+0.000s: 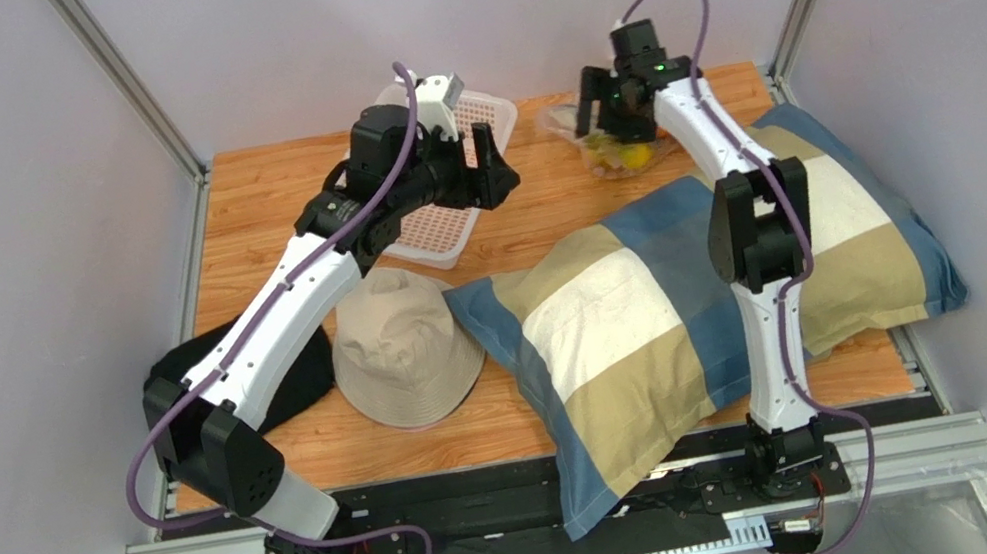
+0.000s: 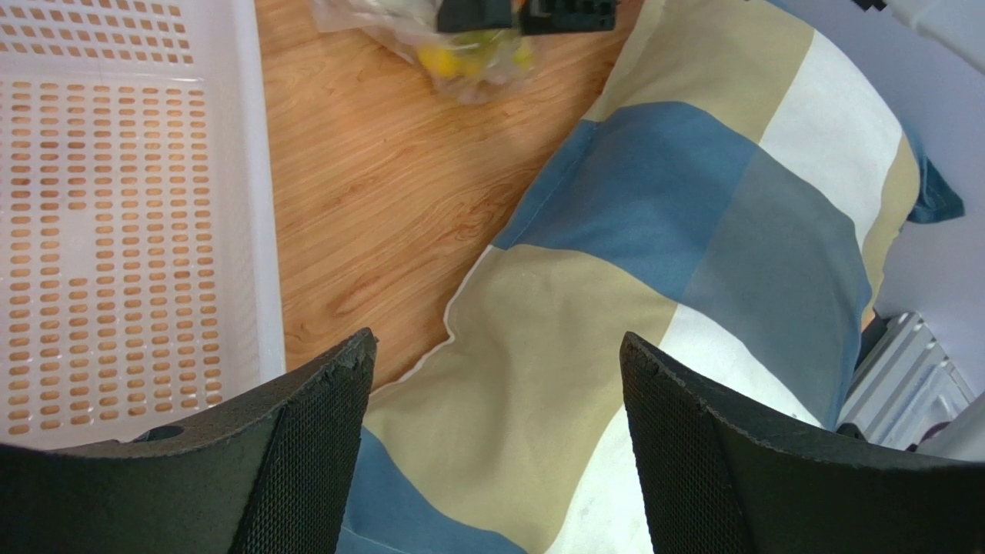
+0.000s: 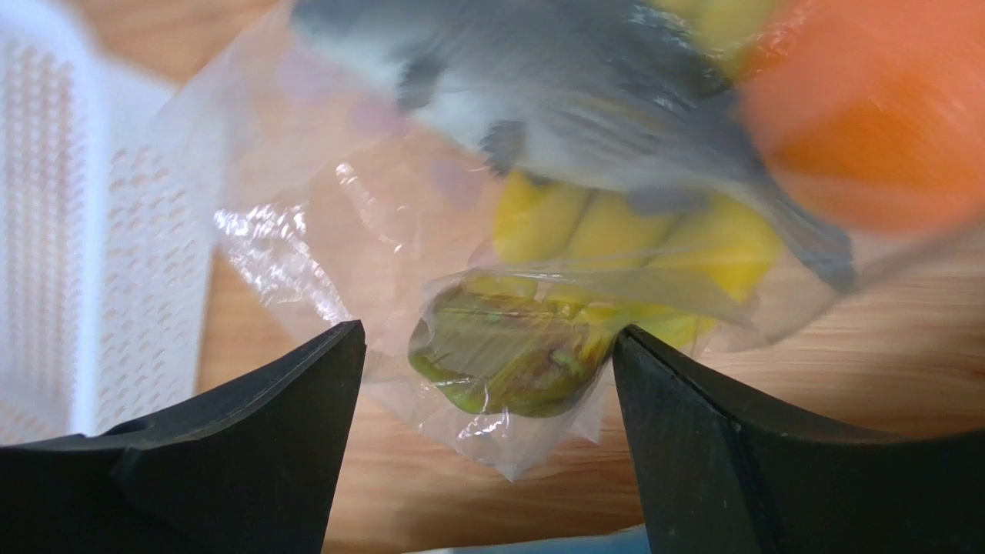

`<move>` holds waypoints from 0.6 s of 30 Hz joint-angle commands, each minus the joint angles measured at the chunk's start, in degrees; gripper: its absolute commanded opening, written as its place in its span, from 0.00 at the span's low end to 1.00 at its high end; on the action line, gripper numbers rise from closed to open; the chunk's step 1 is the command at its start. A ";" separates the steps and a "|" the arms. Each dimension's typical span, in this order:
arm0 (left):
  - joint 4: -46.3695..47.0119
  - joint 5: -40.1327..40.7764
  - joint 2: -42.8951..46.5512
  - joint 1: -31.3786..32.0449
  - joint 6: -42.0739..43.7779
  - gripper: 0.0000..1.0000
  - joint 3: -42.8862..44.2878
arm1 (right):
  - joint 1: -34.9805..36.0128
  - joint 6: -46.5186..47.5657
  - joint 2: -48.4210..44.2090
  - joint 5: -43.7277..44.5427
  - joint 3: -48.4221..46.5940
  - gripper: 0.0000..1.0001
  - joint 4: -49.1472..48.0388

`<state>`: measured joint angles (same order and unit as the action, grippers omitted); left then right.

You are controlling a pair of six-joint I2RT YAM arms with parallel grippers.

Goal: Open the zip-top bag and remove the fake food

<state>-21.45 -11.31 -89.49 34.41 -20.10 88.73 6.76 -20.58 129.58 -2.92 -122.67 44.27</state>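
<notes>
The clear zip-top bag [image 1: 606, 143] lies on the wooden table at the back, right of the basket. It also shows in the left wrist view [image 2: 463, 46] and fills the right wrist view [image 3: 382, 242]. Inside it I see a yellow banana bunch [image 3: 630, 237], a grey fish [image 3: 578, 104] and an orange [image 3: 879, 115]. My right gripper [image 3: 488, 381] is open, low over the bag, with its jaws on either side of the bag's near corner. My left gripper [image 2: 497, 381] is open and empty, held in the air over the pillow's corner, next to the basket.
A white mesh basket [image 1: 461, 184] stands at the back, partly under my left arm. A blue, tan and white checked pillow [image 1: 643, 312] covers the right half of the table. A beige bucket hat [image 1: 402, 347] and a dark cloth [image 1: 260, 372] lie at the front left.
</notes>
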 commanded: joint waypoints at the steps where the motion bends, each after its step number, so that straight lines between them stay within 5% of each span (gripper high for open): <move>1: 0.18 0.24 -2.08 0.04 2.26 0.81 3.90 | 2.38 0.18 -5.99 -5.19 2.34 0.85 -5.68; 8: 2.38 -2.83 -5.16 0.04 0.50 0.81 5.58 | -8.59 -11.93 -3.47 -0.50 -2.30 0.93 -7.45; 18: 2.12 -5.21 -7.10 0.04 -0.64 0.81 6.37 | -11.95 -22.40 5.59 5.48 -10.47 1.00 -8.75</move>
<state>-20.80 -14.72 -96.82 34.41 -20.18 92.79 -7.70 -37.12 131.13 1.58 -130.06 39.57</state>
